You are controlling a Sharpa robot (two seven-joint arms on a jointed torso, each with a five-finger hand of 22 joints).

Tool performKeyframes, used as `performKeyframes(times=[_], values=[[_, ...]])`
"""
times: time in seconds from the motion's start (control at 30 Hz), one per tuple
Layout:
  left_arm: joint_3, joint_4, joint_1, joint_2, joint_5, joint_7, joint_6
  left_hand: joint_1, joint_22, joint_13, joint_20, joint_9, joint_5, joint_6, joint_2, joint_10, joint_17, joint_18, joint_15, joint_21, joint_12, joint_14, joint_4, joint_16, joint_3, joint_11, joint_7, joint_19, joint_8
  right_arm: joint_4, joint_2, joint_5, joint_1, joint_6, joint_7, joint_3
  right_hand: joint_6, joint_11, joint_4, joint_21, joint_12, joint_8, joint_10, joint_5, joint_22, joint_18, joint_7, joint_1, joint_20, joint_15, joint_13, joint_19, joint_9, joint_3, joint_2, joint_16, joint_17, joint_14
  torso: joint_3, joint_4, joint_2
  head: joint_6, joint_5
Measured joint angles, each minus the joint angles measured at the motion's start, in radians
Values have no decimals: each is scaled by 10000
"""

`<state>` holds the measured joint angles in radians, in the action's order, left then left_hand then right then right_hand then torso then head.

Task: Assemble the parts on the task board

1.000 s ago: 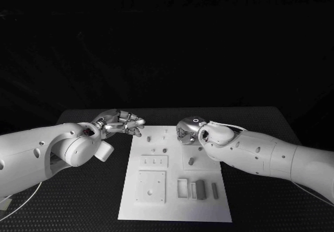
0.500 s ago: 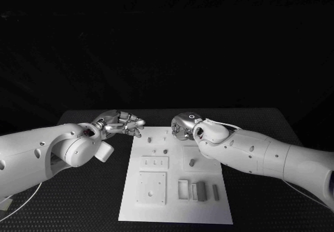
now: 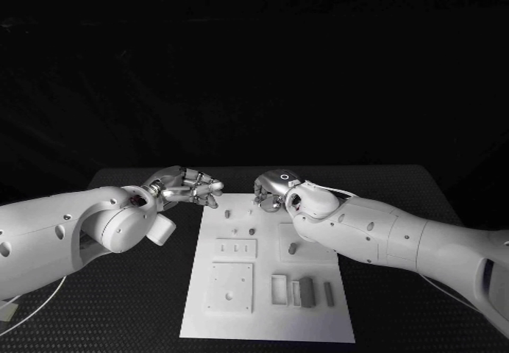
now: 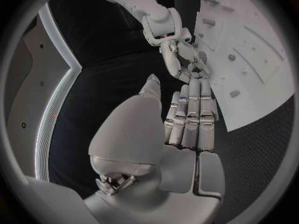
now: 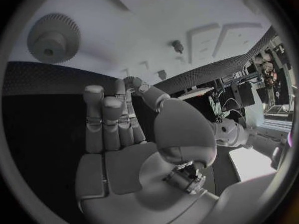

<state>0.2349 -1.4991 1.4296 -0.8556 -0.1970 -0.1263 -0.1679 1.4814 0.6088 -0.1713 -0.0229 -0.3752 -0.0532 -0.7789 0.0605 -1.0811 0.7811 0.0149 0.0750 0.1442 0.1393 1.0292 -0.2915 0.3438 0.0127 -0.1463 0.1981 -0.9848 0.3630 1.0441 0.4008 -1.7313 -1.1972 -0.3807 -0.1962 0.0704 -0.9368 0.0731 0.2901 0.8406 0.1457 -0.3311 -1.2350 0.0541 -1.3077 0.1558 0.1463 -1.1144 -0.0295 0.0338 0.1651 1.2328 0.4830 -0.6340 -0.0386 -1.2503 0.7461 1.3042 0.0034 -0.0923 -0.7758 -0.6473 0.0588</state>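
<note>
Robotics lab, black table point(image 3: 138, 294), equipment racks point(image 5: 252, 79)

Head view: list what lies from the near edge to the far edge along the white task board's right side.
Group of upright grey rectangular blocks → small grey peg → the robot's silver right hand at the white task board's far edge.
</note>
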Motion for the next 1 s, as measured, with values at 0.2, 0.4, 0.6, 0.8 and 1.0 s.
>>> performKeyframes(times=[0.2, 0.4, 0.6, 0.8, 1.0], values=[[0, 1, 20, 17, -1, 0, 1, 0, 0, 0, 0, 0, 0, 0, 0, 0, 11, 0, 0, 0, 0, 0, 0, 0, 0, 0, 0, 0, 0, -174, -175, -58, 1, -110, -8, 0, 1, 0, 10, 4, 2, 1, 0, 0, 0, 0, 0, 0, 2, -1, -1, -2, -4, -10, 0, 1, 0, 0, 6, -7, -6, -42, -38], [-4, -32, 93, 3, -3, 0, 2, 0, -1, 1, 0, -1, 0, -36, 0, 1, 22, 0, 0, 0, 0, 0, 0, 0, 0, 0, -36, 0, 0, -370, -390, -85, 1, -215, -15, 0, 2, 0, 10, 37, 2, 1, 0, 0, 0, -1, 0, 0, 15, -1, 2, -14, -2, -9, 0, 2, -1, 1, 6, -20, -38, -22, -83], [-4, -81, 181, -3, -5, -1, 2, 0, -2, 0, 0, -1, 0, -36, 0, 1, 31, -1, 0, 0, 0, 0, 0, -39, 0, 0, -36, 0, 0, -478, -465, -197, 3, -295, -16, 1, 3, 0, -18, 37, 3, 2, 0, 0, 0, 0, -1, 0, 16, -2, 8, -14, 7, -37, 0, 3, 0, 2, 6, -33, -79, -18, -101], [-3, -125, 246, -15, -6, -1, 2, 0, 7, -6, 0, -1, 0, -72, 0, -33, 31, 0, 36, 0, 0, 36, 0, -39, 0, 34, 0, 0, 0, -617, -543, -262, 3, -329, -20, 1, 18, 0, -18, 37, 3, 2, 1, 0, 0, -1, -15, -1, -2, -4, 18, -39, 7, -37, -1, 3, 0, 3, 3, -47, -119, -36, -127], [-1, -137, 282, -9, -7, -1, 2, 0, 6, -6, 0, -1, 0, -72, 0, -33, 40, 0, 36, 0, 0, 36, 0, -39, 0, 34, 0, 0, 0, -630, -566, -335, 4, -333, -20, 4, 18, 0, 9, 36, 3, 2, 1, 0, 0, 0, -15, -1, -24, -15, 18, -19, 7, -65, -1, -37, -1, 13, -5, -79, -163, -28, -169]])
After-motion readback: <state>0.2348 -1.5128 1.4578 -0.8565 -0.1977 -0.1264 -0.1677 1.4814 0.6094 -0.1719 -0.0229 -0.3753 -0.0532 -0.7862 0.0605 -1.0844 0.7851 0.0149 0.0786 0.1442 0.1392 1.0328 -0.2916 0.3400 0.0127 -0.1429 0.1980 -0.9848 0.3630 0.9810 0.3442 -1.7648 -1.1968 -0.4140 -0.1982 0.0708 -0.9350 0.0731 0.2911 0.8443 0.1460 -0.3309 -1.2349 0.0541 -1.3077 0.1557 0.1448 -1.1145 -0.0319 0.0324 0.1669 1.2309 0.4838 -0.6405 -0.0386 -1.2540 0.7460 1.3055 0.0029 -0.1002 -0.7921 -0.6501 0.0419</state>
